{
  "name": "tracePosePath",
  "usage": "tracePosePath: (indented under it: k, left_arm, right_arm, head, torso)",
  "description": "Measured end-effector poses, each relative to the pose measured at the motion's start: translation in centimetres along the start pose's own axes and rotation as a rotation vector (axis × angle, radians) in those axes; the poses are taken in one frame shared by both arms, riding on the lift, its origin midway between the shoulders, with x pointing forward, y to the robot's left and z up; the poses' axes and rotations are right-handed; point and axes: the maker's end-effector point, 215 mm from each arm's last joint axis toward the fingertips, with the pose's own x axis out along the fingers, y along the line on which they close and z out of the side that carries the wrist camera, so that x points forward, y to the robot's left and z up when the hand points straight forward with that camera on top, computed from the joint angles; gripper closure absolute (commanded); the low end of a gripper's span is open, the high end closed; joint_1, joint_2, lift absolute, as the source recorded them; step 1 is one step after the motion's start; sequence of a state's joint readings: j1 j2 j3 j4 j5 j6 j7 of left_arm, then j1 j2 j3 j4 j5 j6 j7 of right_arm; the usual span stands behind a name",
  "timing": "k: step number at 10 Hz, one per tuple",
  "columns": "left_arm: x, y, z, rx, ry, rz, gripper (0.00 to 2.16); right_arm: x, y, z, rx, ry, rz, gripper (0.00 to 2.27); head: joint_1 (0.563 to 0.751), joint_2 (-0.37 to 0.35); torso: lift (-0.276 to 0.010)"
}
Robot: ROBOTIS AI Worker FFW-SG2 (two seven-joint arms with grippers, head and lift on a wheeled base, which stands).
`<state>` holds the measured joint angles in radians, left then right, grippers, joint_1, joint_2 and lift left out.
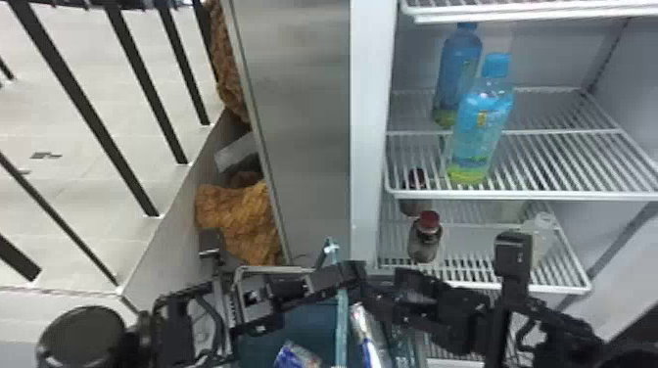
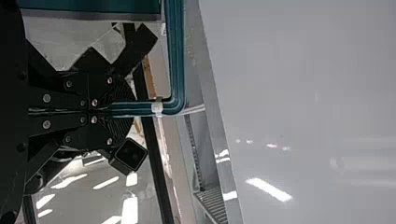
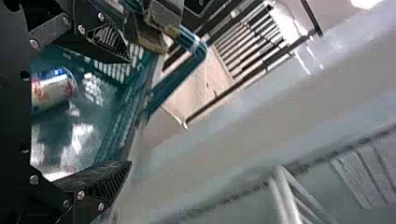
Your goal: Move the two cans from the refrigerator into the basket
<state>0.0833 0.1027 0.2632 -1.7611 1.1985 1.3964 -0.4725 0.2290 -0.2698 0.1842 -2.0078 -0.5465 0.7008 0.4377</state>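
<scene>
Refrigerator (image 1: 373,147), printed cans (image 1: 369,340), left end effector (image 1: 348,280) clamped on basket handle (image 2: 175,60), right one (image 1: 381,294) apart

cans (image 1: 294,357) in basket (image 1: 313,323), bottles (image 1: 482,127) on shelves (image 1: 563,195)

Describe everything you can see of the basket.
The basket is teal and looks like plastic, with slotted walls and a slim, bent handle that carries a whitish clip. It is in front of the open fridge. The left tool grips the handle. Seen from above, one can shows left of the handle and another can right of it. I can't tell what supports its base.
</scene>
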Motion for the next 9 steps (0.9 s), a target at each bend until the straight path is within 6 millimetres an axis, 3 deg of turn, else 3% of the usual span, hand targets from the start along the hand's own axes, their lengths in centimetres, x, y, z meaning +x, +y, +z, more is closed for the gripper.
tracePosePath:
  k: [3, 6, 9]
  left_arm:
    - [-0.2, 0.2, -0.1, -0.005, -0.004, 0.004, 1.2]
    - [-0.7, 0.6, -0.2, -0.014, -0.012, 0.011, 1.2]
    - [-1.1, 0.9, -0.1, -0.016, -0.021, 0.019, 1.2]
  right_arm:
    - [-5.8, -5.0, 2.8, -0.071, -0.073, -0.168, 0.3]
    - [-10.9, -5.9, 5.6, -0.144, -0.155, -0.269, 0.3]
    - [-15.7, -5.9, 6.5, -0.184, -0.204, -0.354, 0.3]
  head:
    - [0.695, -0.046]
    - [0.695, -0.117]
    - [0.695, -0.176]
  torso:
    - [-0.035]
    - [-0.035]
    - [-0.035]
